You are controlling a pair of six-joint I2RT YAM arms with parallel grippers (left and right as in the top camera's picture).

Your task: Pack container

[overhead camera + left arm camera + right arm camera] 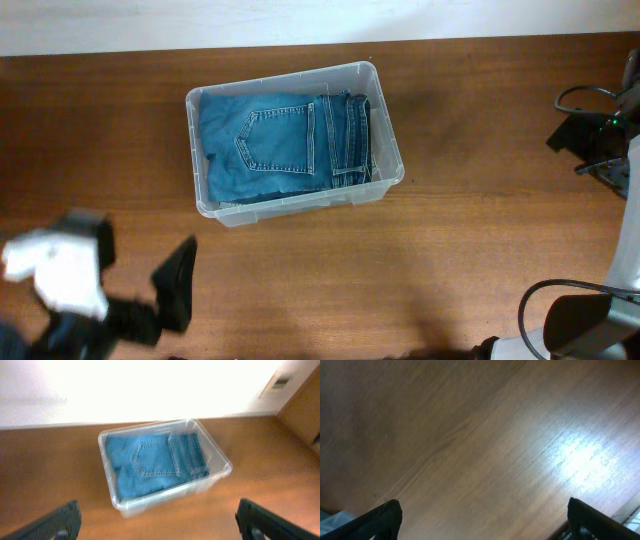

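The container [300, 206] is a clear plastic bin on the wooden table, a little behind the middle. Folded blue jeans [270, 140] lie flat in it, back pocket up. My left gripper [135, 262] hovers blurred near the front left corner, well short of the bin, open and empty. In the left wrist view the container [170, 495] and the jeans [145, 460] lie ahead of the gripper [160, 527], whose fingers [55, 522] are spread wide. My right gripper [485, 525] is open over bare wood, holding nothing.
The right arm [600, 135] stands at the table's right edge with cables around it, its base [580, 325] at the front right. A pale wall [150, 390] runs behind the table's far edge. Bare brown wood surrounds the bin.
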